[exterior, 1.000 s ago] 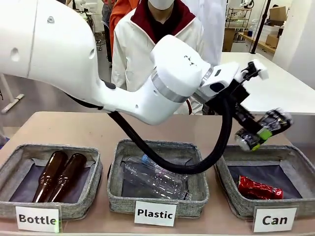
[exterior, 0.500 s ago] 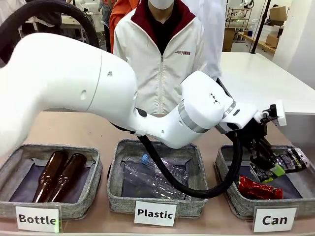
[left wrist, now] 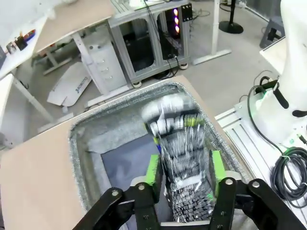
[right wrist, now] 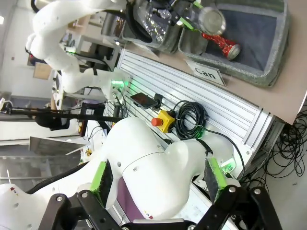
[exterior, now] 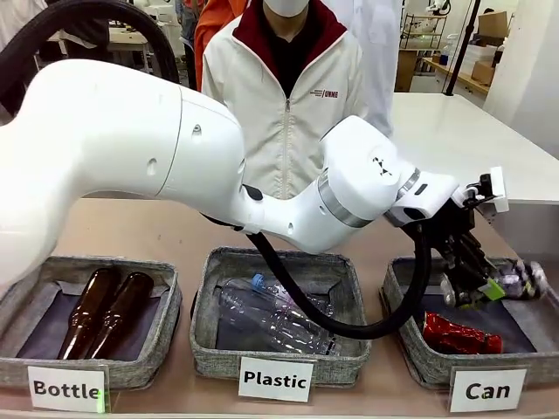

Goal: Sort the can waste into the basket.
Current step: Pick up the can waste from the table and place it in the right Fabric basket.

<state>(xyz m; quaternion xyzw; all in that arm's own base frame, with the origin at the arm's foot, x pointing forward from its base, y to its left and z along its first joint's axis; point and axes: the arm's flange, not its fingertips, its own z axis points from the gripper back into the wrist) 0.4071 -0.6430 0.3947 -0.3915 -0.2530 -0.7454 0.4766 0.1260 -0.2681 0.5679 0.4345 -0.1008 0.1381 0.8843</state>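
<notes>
Dented black can (exterior: 511, 285) slips from opening left hand (exterior: 479, 292).

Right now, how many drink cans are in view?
2. The dented red metal can lies inside the grey woven "Can" basket; the black can with green mark sits between the left gripper fingers above that basket.

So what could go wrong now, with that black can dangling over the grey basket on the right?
The black dented metal can sits between the left gripper pads above the grey woven basket labelled Can, near its far side, and looks motion-blurred. If it drops now, it might clip the rim and bounce out. It could also land on the red dented can inside and roll.
</notes>
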